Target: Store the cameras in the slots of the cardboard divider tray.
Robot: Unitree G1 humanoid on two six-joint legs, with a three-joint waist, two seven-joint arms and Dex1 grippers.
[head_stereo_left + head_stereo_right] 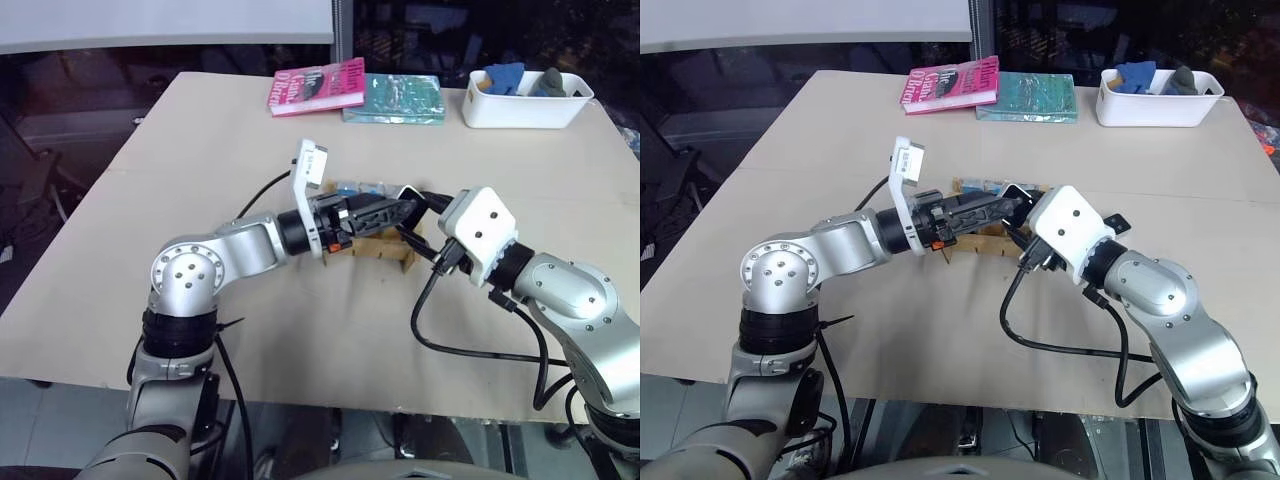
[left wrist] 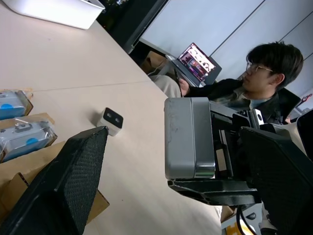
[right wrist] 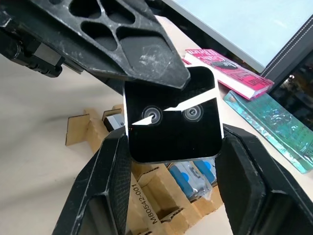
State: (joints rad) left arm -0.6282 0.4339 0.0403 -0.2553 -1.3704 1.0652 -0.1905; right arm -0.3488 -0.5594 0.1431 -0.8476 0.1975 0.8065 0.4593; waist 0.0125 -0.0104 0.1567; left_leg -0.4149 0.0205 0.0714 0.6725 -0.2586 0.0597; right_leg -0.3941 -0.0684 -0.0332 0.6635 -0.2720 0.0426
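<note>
Both black two-fingered grippers, left [image 1: 385, 212] and right [image 1: 418, 205], meet over the small tan cardboard divider tray [image 1: 385, 250] mid-table; bluish cameras [image 1: 358, 187] seem slotted behind; a white rectangular plastic bin [image 1: 525, 105] sits far right

Tan table [image 1: 200, 150] fills centre frame. Upper centre: pink book [image 1: 318, 86] beside teal book [image 1: 394, 98], touching. Upper right: white bin [image 1: 525, 100] holding blue items. Left wrist view: seated person [image 2: 254, 93], open laptop [image 2: 196, 62].
</note>
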